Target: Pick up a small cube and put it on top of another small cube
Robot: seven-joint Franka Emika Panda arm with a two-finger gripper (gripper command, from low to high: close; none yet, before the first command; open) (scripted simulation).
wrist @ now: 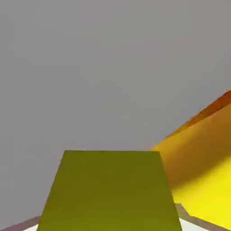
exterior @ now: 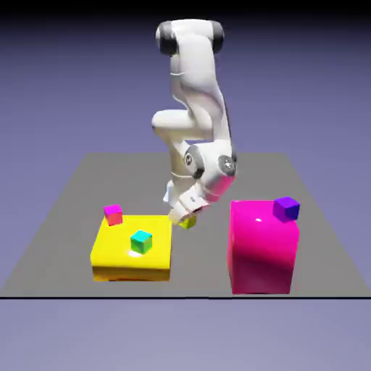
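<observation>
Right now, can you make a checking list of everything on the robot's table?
Surface: grey table, flat.
Job's things: tiny lime cube at the claw's tip beside the yellow block; it shows large in the hand view. Teal-green cube on the yellow block.
Clutter: big yellow block; magenta-red cube at its far corner; big magenta block with a purple cube on top.
Claw: claw low at the lime cube; grip cannot be told.
Cables: nothing seen.
Surroundings: plain blue-violet backdrop.
</observation>
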